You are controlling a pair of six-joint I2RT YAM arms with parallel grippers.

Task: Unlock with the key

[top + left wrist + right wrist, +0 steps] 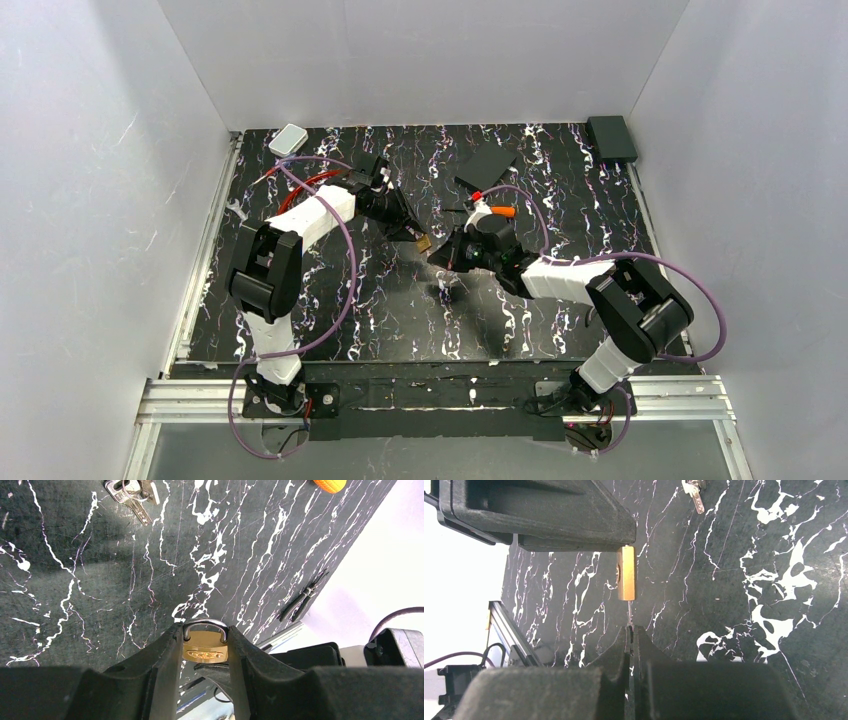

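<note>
My left gripper (205, 628) is shut on the small brass padlock (205, 649), pinching its sides, with the silver shackle at the fingertips. It holds the padlock (424, 243) above the mat's middle. In the right wrist view the padlock (626, 575) shows edge-on. My right gripper (631, 628) is shut on the key (629, 614), a thin silvery blade seen edge-on. The blade runs from the fingertips to the padlock's lower end, and how deep it sits is hidden. From above, the right gripper (440, 252) stands right next to the padlock.
A bunch of keys (129, 492) lies on the black marbled mat (400, 310); the right wrist view also catches the bunch of keys (694, 492). A red cable lock (300, 185), white box (288, 139), black pad (487, 163), orange-tipped tool (503, 212) and black box (611, 137) lie further back.
</note>
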